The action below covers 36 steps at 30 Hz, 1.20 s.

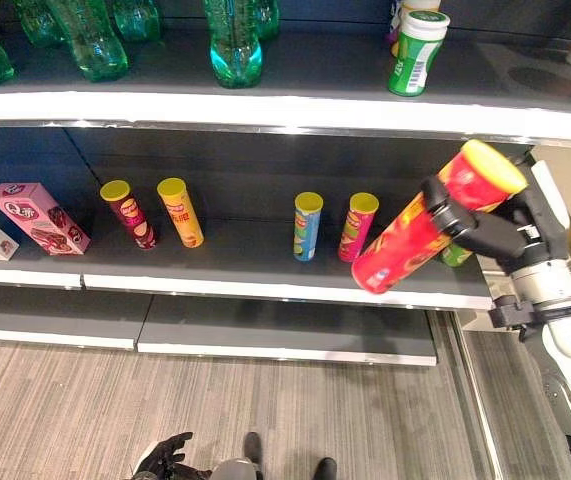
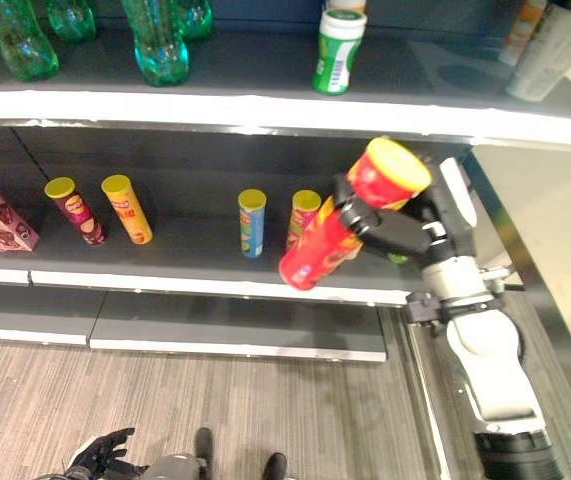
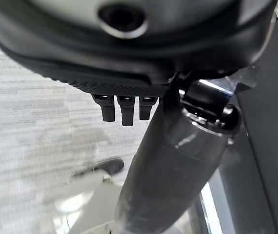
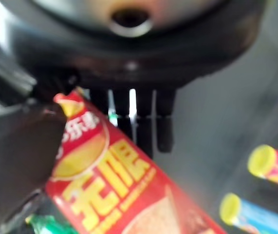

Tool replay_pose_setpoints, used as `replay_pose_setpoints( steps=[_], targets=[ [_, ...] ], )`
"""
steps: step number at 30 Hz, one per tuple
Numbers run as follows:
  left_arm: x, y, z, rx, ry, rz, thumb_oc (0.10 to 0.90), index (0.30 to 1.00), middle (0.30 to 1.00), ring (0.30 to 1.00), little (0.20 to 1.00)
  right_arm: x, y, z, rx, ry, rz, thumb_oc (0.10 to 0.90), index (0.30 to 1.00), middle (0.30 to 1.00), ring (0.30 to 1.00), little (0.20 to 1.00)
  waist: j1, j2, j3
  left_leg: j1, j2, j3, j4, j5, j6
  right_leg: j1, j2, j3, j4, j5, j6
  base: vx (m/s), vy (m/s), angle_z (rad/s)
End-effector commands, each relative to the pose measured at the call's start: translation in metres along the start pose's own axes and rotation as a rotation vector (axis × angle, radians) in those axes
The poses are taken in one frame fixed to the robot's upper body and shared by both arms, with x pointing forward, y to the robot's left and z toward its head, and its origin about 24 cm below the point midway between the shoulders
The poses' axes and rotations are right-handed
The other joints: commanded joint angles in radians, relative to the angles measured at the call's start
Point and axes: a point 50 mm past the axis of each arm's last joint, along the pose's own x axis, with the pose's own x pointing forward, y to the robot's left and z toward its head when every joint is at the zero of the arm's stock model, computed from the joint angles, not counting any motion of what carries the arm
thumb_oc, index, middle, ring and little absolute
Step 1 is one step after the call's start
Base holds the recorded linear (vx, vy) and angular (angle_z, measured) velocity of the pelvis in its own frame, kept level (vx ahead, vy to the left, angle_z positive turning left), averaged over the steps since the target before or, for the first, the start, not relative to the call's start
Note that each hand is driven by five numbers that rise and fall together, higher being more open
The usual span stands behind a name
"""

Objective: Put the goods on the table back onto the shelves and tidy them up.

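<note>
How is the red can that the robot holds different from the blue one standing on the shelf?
The red can is tilted in the air in the right hand; the blue can stands upright on the middle shelf. One is red, the other blue. Both are tubes with yellow lids.

The right arm (image 2: 485, 350) is a smooth silver-grey shell, rounded along the forearm, ending in a darker collar near the elbow. A black clamp-like ring (with small bolts showing) joins it to the wrist. The right hand (image 2: 405, 225) is dark and blocky, with a white panel along its outer side. The left hand (image 2: 100, 455) is dark too, its slim black fingers (image 3: 122, 108) ribbed and square-tipped beneath a rubbery, textured palm edge.
</note>
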Motion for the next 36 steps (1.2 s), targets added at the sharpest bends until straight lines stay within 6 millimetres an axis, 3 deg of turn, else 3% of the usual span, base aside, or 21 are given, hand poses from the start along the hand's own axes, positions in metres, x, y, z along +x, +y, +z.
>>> replay_pose_setpoints(
  steps=[1,2,5,12,18,23,26,28,36],
  targets=[
    [0.002,0.004,0.015,0.019,-0.079,0.016,0.800,0.900,0.900,0.900,0.900,0.015,-0.013,0.056,-0.112,-0.283,-0.003,0.400,0.300,0.300,0.300,0.300,-0.002,0.019,-0.044,0.069,0.039,0.015,-0.122,0.004,-0.017,0.007,-0.045,0.014,0.028,-0.067,0.135,0.08,0.198,0.03],
    [0.001,0.002,0.009,0.028,-0.056,0.009,0.800,0.900,0.900,0.900,0.900,0.012,-0.009,0.051,-0.116,-0.263,0.002,0.400,0.300,0.300,0.300,0.300,-0.007,0.045,-0.056,0.078,0.028,0.023,-0.137,0.000,-0.030,0.006,-0.057,0.006,0.040,-0.067,0.137,0.05,0.140,0.04],
    [-0.001,0.002,0.002,0.046,-0.039,0.005,0.800,0.900,0.900,0.900,0.900,0.010,-0.002,0.045,-0.175,-0.226,0.020,0.400,0.300,0.300,0.300,0.300,-0.003,0.060,-0.063,0.103,-0.006,0.040,-0.137,-0.020,-0.021,0.010,-0.094,0.000,0.059,-0.059,0.146,0.11,0.237,0.04],
    [-0.005,0.007,-0.017,0.043,0.030,0.050,0.800,0.900,0.900,0.900,0.900,0.018,0.025,0.032,-0.210,-0.190,0.071,0.400,0.300,0.300,0.300,0.300,0.031,0.071,-0.046,0.125,-0.072,0.066,-0.137,-0.054,0.022,0.004,-0.175,0.007,0.090,-0.038,0.181,0.06,0.154,-0.01],
    [-0.006,0.002,-0.020,0.049,0.041,0.041,0.800,0.900,0.900,0.900,0.900,0.022,0.037,0.021,-0.271,-0.161,0.075,0.400,0.300,0.300,0.300,0.300,0.051,0.077,-0.029,0.112,-0.092,0.046,-0.137,-0.053,0.033,0.007,-0.194,-0.012,0.098,-0.040,0.188,0.02,0.041,0.02],
    [-0.004,-0.004,-0.011,0.042,0.008,0.042,0.800,0.900,0.900,0.900,0.900,0.033,0.051,0.015,-0.353,-0.159,0.058,0.400,0.300,0.300,0.300,0.300,0.080,0.092,0.009,0.084,-0.099,0.017,-0.136,-0.040,0.039,-0.004,-0.204,-0.040,0.124,-0.050,0.189,-0.04,0.007,0.17],
    [-0.002,-0.005,0.005,0.038,-0.057,0.050,0.800,0.900,0.900,0.900,0.900,0.046,0.055,0.014,-0.444,-0.183,-0.014,0.400,0.300,0.300,0.300,0.300,0.114,0.109,0.048,0.043,-0.103,-0.018,-0.126,-0.025,0.041,-0.023,-0.213,-0.072,0.151,-0.059,0.188,-0.06,-0.003,0.35],
    [0.000,-0.003,0.017,0.037,-0.101,0.060,0.800,0.900,0.900,0.900,0.900,0.056,0.051,0.015,-0.544,-0.202,-0.082,0.400,0.300,0.300,0.300,0.300,0.136,0.120,0.067,0.010,-0.104,-0.044,-0.121,-0.014,0.041,-0.035,-0.220,-0.101,0.168,-0.066,0.190,-0.04,-0.008,0.28],
    [0.002,-0.002,0.038,0.064,-0.187,0.086,0.800,0.900,0.900,0.900,0.900,0.081,0.037,0.022,-0.625,-0.242,-0.347,0.400,0.300,0.300,0.300,0.300,0.206,0.156,0.115,-0.089,-0.124,-0.122,-0.098,0.003,0.045,-0.080,-0.247,-0.168,0.222,-0.088,0.193,-0.01,0.009,0.41]
  ],
)
